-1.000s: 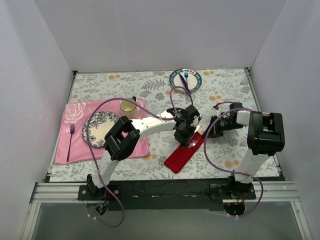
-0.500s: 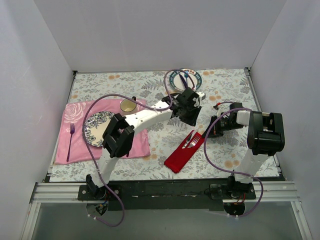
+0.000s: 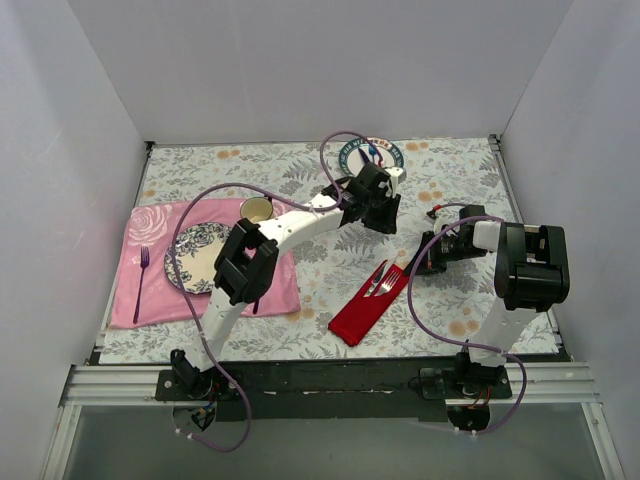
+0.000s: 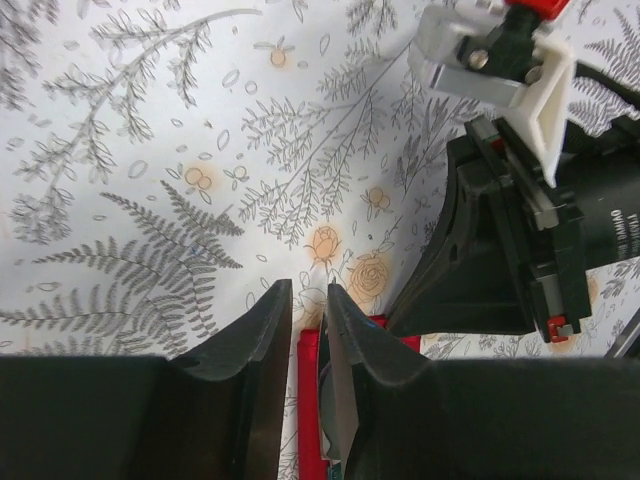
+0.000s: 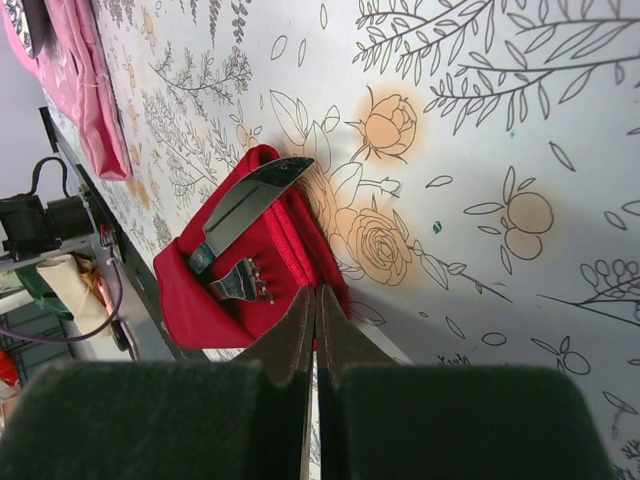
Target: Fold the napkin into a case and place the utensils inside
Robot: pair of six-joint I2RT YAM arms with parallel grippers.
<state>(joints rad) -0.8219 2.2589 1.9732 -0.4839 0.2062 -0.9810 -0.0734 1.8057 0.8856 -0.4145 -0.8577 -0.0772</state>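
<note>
1. Top external view: the left gripper (image 3: 377, 203) has drawn back from the napkin (image 3: 362, 308), where it was bent over the cutlery a second ago. It now hangs well apart from the napkin, out toward the far plate (image 3: 395, 152).
2. Left wrist view: its jaws stand a narrow slit apart with nothing between them. Only the flowered tablecloth (image 4: 150, 150), a sliver of red cloth and part of the grey knife blade show through the gap.
3. The napkin lies as a long folded red strip on the tablecloth. The utensils (image 3: 383, 281) rest in its far end, just beside the right gripper (image 5: 315, 300).
4. The right gripper has not moved. Its fingers are pressed together on nothing, with the tips at the napkin's edge.
5. With the left arm withdrawn and empty, the utensils look released into the fold. The task seems all but finished.
6. Right wrist view: the knife (image 5: 245, 195) blade and the fork (image 5: 245, 280) tines poke out, but the handles are tucked under the cloth, with barely a hint of teal showing.
7. How deep the utensils sit cannot be told, nor whether the right fingertips touch the cloth. The far plate is partly covered by the left arm.
</note>
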